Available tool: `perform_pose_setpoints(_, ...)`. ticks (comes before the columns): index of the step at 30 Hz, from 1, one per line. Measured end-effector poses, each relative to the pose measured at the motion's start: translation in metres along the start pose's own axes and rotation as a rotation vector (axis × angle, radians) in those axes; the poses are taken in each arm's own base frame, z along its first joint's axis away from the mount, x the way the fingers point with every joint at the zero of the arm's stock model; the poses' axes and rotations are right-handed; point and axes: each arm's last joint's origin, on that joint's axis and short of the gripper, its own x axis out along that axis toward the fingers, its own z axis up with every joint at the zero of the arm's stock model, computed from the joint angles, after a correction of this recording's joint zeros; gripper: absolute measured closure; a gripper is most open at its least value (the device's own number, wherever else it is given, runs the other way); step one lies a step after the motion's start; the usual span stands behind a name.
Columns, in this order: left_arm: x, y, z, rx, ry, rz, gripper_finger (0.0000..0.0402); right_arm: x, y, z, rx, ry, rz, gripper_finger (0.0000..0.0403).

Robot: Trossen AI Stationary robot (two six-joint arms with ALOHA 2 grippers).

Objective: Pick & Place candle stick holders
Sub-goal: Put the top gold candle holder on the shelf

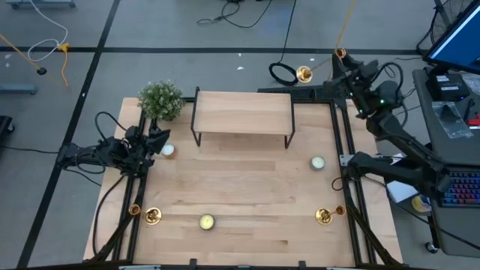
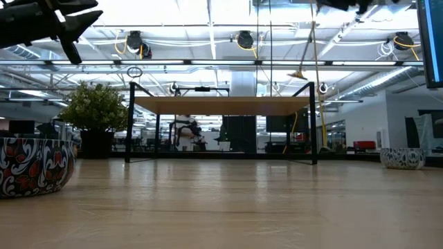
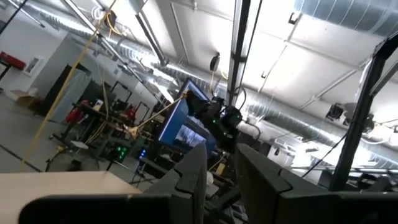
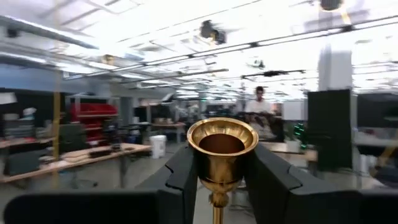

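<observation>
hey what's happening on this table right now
The right gripper is shut on a gold candle stick holder, holding it up in the air past the table's far right corner. The left gripper sits raised near the green plant, holding nothing. Two more brass holders stand near the table's front corners. Three small candles and a wooden riser are also on the table.

Right end effector [image 4: 222, 180] raised beyond the far right corner, clamped; left end effector [image 3: 221, 180] waits slightly parted at left.
</observation>
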Motion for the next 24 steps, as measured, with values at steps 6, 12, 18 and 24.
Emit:
perform_pose_setpoints(6,0.0,0.0,0.0,0.027,-0.001,0.0,0.0316,0.028,0.027,0.017,0.031,0.073,0.131,0.0307)
perform_pose_setpoints(12,0.0,0.0,0.0,0.033,-0.001,0.0,0.0316,0.057,0.06,0.022,0.057,0.105,0.234,0.0307)
perform_pose_setpoints(18,0.0,0.0,0.0,0.043,-0.002,0.0,0.0316,0.077,0.092,0.025,0.085,0.109,0.317,0.0307)
perform_pose_setpoints(24,0.0,0.001,0.0,0.041,-0.011,0.033,0.0316,0.092,0.121,0.021,0.125,0.125,0.423,0.0307)
